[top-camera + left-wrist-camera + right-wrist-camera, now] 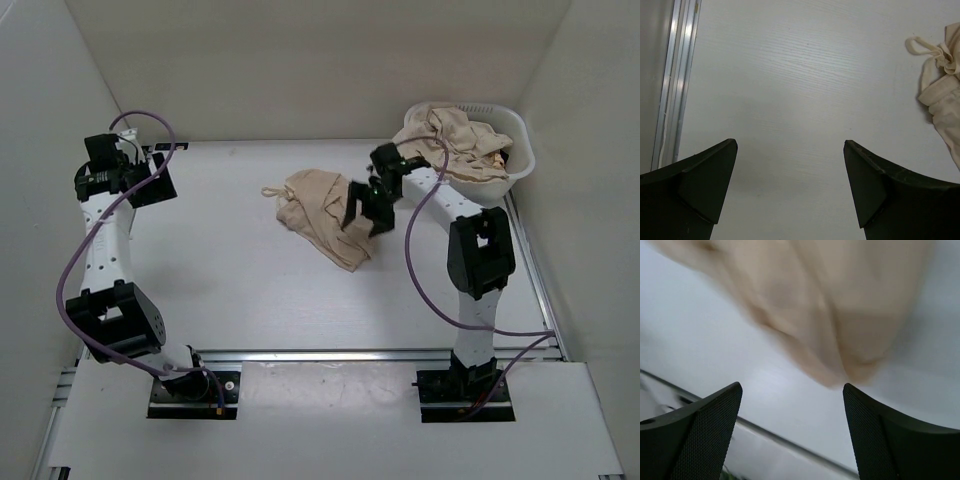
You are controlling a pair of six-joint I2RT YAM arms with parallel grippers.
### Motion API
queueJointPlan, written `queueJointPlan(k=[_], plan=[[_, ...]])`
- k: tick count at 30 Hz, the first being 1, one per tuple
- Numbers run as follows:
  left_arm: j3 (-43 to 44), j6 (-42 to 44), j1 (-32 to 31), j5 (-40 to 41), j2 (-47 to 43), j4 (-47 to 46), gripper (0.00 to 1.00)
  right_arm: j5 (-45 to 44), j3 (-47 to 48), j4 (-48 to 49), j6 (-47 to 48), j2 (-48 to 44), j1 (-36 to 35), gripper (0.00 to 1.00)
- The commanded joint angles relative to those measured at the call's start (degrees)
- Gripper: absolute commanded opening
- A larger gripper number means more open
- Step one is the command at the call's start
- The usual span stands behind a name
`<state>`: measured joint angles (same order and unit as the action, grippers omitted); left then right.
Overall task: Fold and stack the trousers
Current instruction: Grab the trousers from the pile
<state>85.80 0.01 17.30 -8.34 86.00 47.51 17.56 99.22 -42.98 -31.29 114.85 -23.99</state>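
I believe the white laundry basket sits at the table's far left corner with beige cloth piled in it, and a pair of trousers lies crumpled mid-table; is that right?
Not quite: the top external view shows the laundry basket at the far right corner. The rest holds: beige cloth is piled in it, and the trousers lie crumpled mid-table.

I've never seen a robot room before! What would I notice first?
A crumpled heap of beige trousers lies in the middle of the table, with the open right hand over its edge. At the far right corner, a white laundry basket brims with more beige cloth.
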Motion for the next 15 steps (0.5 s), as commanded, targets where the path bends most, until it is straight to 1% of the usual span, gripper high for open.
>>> queueJointPlan(k=[1,2,4,5,6,7,8,9,10,11,12,13,15], plan=[[1.7,0.0,-1.0,1.1,-0.7,-0.7,1.00,-5.4,-6.1,-21.4,17.6,-3.2,1.1,0.86],[0.8,0.0,-1.0,2.1,0.0,-0.7,1.00,-7.2,-6.9,-21.4,19.4,-5.4,1.1,0.88],[-1.1,0.0,-1.5,2.8,0.0,-0.7,1.00,-11.7,-4.2,-20.8,20.0,-6.7,-1.1,0.88],[-1.9,0.0,-2.0,3.5,0.0,-0.7,1.00,-17.9,0.1,-19.6,20.0,-6.7,-2.3,0.88],[-2.6,0.0,-2.6,3.5,0.0,-0.7,1.00,-20.6,2.4,-18.2,21.5,-6.7,-3.6,0.88],[-3.8,0.0,-2.6,3.5,0.6,-0.7,1.00,-23.2,4.3,-13.9,22.1,-6.7,-6.7,0.88],[-3.8,0.0,-3.2,3.5,0.6,-0.7,1.00,-25.0,7.4,-11.1,22.8,-5.5,-8.3,0.88],[-4.4,0.0,-3.8,3.5,1.8,-0.7,1.00,-26.2,8.8,-8.4,24.2,-4.4,-11.1,0.88],[-4.4,0.0,-3.8,3.5,2.9,-0.7,1.00,-26.2,11.8,-3.6,25.6,-0.8,-13.1,0.88],[-4.4,0.0,-3.8,3.5,3.6,-0.7,1.00,-25.3,14.3,-2.1,26.2,4.6,-13.8,0.88],[-3.9,0.0,-3.8,3.5,4.2,-0.7,1.00,-24.5,21.3,-2.1,26.2,7.9,-14.3,0.88],[-3.9,0.0,-3.8,4.0,5.7,-0.7,1.00,-23.4,23.7,-2.1,25.1,13.0,-14.3,0.88],[-2.2,0.0,-3.8,4.6,7.1,-0.7,1.00,-21.8,24.3,1.5,22.7,15.5,-14.3,0.86]])
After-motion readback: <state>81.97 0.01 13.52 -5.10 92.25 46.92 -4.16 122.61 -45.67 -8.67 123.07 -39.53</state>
